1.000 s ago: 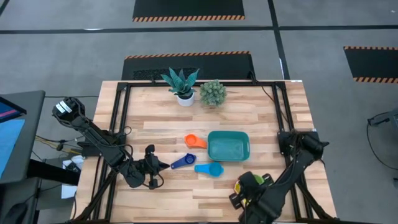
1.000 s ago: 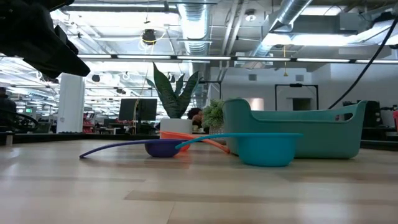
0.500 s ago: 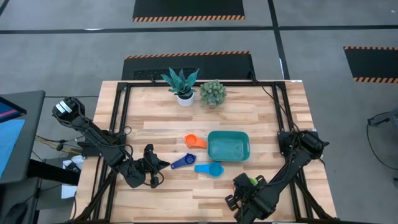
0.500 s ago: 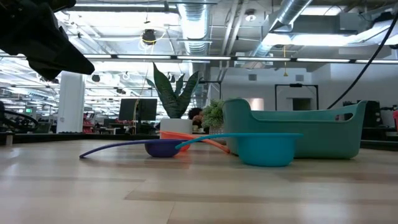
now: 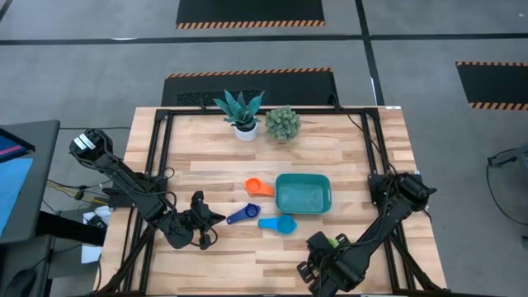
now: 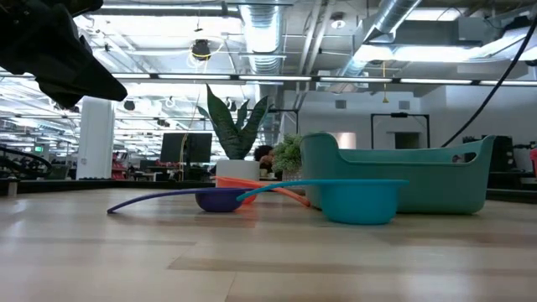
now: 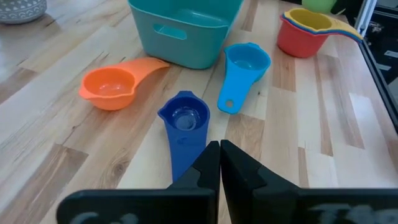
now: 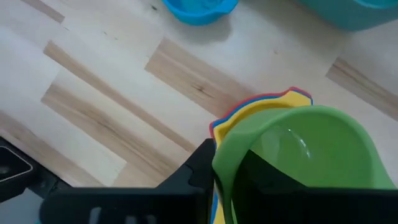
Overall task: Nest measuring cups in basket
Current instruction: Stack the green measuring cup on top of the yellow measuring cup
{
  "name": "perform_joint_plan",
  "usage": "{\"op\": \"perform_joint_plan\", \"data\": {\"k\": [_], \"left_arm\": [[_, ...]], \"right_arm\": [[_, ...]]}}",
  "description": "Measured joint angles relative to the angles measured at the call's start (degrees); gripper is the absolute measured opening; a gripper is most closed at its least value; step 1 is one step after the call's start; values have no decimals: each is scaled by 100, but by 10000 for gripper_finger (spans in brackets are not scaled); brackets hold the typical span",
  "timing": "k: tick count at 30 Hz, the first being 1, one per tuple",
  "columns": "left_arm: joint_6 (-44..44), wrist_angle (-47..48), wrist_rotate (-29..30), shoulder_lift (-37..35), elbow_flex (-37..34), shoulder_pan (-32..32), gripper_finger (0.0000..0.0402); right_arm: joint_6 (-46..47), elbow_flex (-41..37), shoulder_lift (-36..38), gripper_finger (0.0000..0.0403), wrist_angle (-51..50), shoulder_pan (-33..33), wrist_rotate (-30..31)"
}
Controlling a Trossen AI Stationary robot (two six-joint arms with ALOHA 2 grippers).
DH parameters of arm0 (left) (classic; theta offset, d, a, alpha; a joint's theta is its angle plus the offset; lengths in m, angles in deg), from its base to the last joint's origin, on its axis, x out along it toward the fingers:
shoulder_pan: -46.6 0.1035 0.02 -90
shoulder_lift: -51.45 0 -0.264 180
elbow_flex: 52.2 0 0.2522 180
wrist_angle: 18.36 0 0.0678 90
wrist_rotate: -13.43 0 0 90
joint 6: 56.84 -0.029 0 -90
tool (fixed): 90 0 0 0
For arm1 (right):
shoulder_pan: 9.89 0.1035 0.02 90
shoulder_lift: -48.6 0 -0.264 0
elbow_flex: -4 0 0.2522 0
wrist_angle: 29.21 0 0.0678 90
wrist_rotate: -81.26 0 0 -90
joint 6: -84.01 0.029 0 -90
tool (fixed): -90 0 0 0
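Observation:
The teal basket [image 5: 303, 176] sits mid-table. Left of it on the wood lie an orange cup [image 5: 257, 187], a dark blue cup [image 5: 241, 214] and a light blue cup [image 5: 279, 223]. My left gripper [image 7: 219, 155] stands shut by the dark blue cup's handle end and holds nothing. Near the front edge my right gripper [image 5: 330, 246] is over a stack of cups, a red one [image 7: 301, 38] with yellow and blue inside it. It has a green cup [image 8: 298, 155] just above that stack. My right gripper has the green cup by the side wall [image 8: 222, 163] just below the rim. One finger is inside the bowl and one finger [image 8: 198, 167] is outside. The fingers come steeply from above. The cup is held upright just above the yellow cup [image 8: 249, 112] of the stack.
Two white-potted plants [image 5: 241, 111] [image 5: 283, 124] stand at the far edge. Bare wood lies left of the cups and along the right side of the table [image 5: 371, 157].
My right gripper has sunk toward the table near the front edge and shifted slightly left, carrying the green cup down toward the stack.

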Motion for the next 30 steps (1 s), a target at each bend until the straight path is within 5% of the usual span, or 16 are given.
{"op": "perform_joint_plan", "data": {"k": [30], "left_arm": [[33,-17,-236,0,-2,-2,0]], "right_arm": [[-1248,131,-260,206,-85,-208,-853]]}}
